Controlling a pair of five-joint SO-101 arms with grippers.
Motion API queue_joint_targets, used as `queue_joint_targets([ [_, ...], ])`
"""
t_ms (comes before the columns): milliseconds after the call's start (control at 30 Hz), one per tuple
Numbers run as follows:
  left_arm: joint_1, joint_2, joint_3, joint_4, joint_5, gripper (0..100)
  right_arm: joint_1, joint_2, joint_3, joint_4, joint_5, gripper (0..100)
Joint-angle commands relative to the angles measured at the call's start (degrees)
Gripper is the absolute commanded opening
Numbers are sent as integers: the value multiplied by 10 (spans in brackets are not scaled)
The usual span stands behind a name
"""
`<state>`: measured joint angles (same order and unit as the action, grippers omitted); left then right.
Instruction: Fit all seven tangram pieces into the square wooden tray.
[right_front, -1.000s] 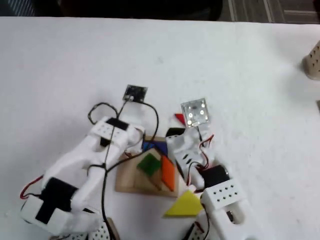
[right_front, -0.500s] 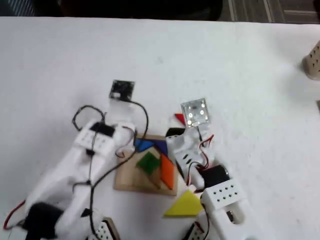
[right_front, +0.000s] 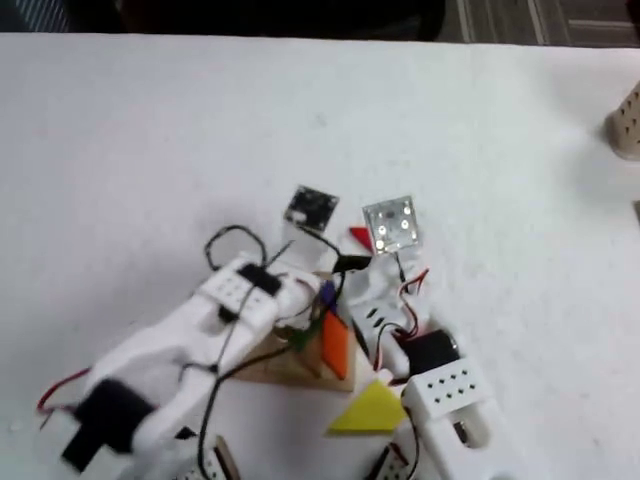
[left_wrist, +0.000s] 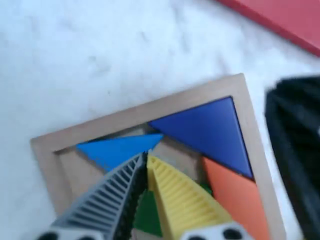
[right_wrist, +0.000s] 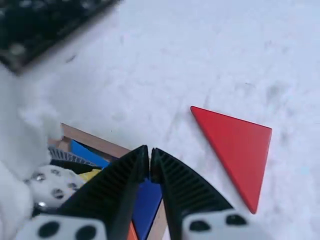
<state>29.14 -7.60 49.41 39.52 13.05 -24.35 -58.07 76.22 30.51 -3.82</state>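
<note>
The square wooden tray (right_front: 285, 368) (left_wrist: 140, 113) lies between the two arms, with the left arm across its far-left part. In it are a light blue triangle (left_wrist: 116, 148), a dark blue triangle (left_wrist: 210, 131), an orange piece (right_front: 335, 346) (left_wrist: 234, 192) and a green piece (left_wrist: 146, 216). My left gripper (left_wrist: 146, 158) (right_front: 322, 293) is shut and empty, its tips at the light blue triangle's point. Just past the tray's far corner my right gripper (right_wrist: 149, 151) (right_front: 351, 263) is shut, with a red triangle (right_wrist: 235, 144) (right_front: 358, 237) on the table beyond it. A yellow triangle (right_front: 372, 408) lies outside the tray beside the right arm.
Each arm carries a small square board on its wrist, the left arm's (right_front: 311, 205) and the right arm's (right_front: 390, 225), with loose cables trailing over the tray. A tan perforated object (right_front: 627, 125) stands at the right edge. White table stretches away behind the arms.
The left arm swung out to the left, then back to the right over the tray, and now covers the light blue triangle in the high view. The right arm has kept still.
</note>
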Motion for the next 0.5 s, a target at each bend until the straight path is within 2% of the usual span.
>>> queue_joint_targets([
  [0, 6, 51, -76, 25, -2, 28, 0, -17, -24, 0, -7, 18],
  [467, -28, 58, -91, 43, -2, 27, 0, -17, -24, 0, -7, 18],
])
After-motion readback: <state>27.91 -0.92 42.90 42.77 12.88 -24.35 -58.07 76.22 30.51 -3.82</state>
